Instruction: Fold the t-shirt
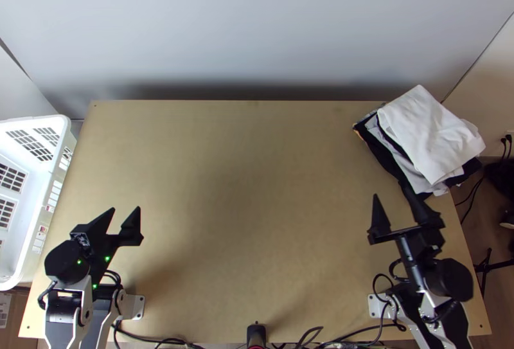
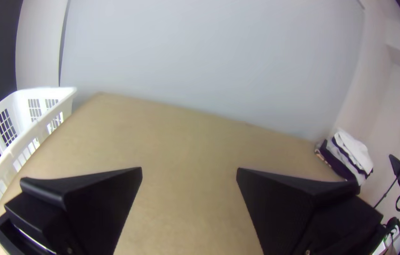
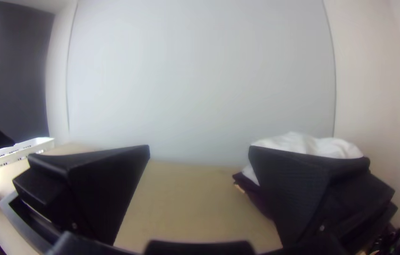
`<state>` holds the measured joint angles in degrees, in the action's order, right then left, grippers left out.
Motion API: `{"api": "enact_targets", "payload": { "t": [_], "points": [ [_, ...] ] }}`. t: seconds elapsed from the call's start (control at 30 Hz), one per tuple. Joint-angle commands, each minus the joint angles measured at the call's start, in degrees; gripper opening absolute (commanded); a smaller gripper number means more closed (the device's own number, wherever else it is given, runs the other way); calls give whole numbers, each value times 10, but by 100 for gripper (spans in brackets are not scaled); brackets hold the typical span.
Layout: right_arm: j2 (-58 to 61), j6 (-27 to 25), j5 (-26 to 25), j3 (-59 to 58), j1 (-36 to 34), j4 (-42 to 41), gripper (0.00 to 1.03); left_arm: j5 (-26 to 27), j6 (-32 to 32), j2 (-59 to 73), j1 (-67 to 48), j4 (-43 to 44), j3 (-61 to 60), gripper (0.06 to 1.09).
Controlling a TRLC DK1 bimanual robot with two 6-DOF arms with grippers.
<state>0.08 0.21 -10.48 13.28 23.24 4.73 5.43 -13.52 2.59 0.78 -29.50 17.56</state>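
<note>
Left gripper (image 1: 125, 209) spread wide, empty, over table's (image 1: 244, 188) left side. Right gripper (image 1: 390, 190) gaping too, also empty, near clothes pile (image 1: 383, 156). Folded white cloth (image 1: 427, 134) on top, far right corner, can't tell if that's t-shirt tbh.

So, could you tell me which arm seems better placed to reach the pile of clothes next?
Right, most likely: the open right gripper is near the pile of clothes, while the left gripper is across the table, nearer the basket.
</note>
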Motion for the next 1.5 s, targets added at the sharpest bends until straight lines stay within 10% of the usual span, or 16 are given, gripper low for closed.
{"api": "enact_targets", "payload": {
  "t": [0.0, 0.33, 1.47],
  "points": [
    [-3, 11, -1, -52, 8, 27, 98, 22, 39, -15, 9, 9, -34, 103],
    [-3, 40, 0, -76, 0, 67, 98, 14, 132, -26, 19, 1, -34, 103],
    [-1, 66, 0, -78, -1, 82, 98, 9, 133, -27, 19, -15, -31, 103]
  ]
}}
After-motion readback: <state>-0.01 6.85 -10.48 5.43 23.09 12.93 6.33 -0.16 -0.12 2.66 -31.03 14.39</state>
